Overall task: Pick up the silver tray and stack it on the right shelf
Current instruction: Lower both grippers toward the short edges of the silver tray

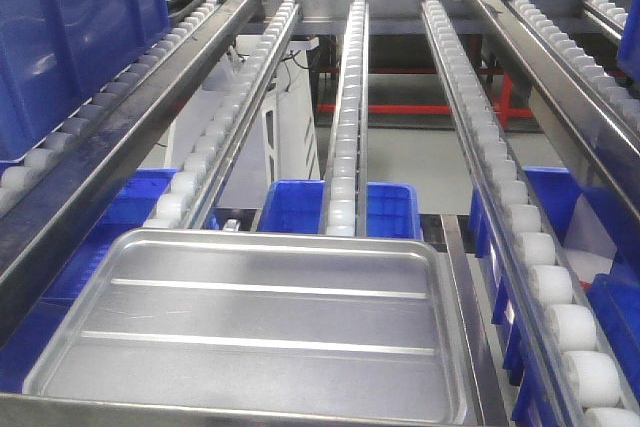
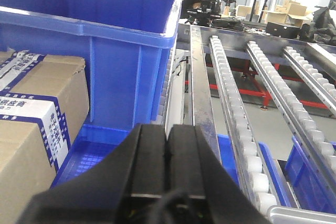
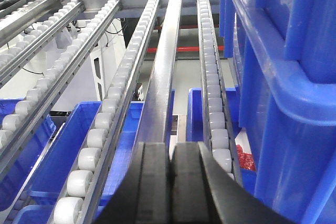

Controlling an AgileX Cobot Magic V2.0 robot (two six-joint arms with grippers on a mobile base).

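Steel first: we count one silver tray (image 1: 260,327), shiny, rounded corners, two raised ridges, lying flat at the near ends of the white-roller lanes (image 1: 345,127). Two black grippers: left gripper (image 2: 167,129) pads pressed together, empty; right gripper (image 3: 171,153) likewise closed, holding nothing.

Blue bins (image 1: 292,207), white rollers (image 1: 548,285), silver tray (image 1: 250,317) (ridge-striped)

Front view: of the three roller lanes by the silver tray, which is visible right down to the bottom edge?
The right-hand lane, passing the right rim of the silver tray; the left lane and middle lane vanish at its far rim.
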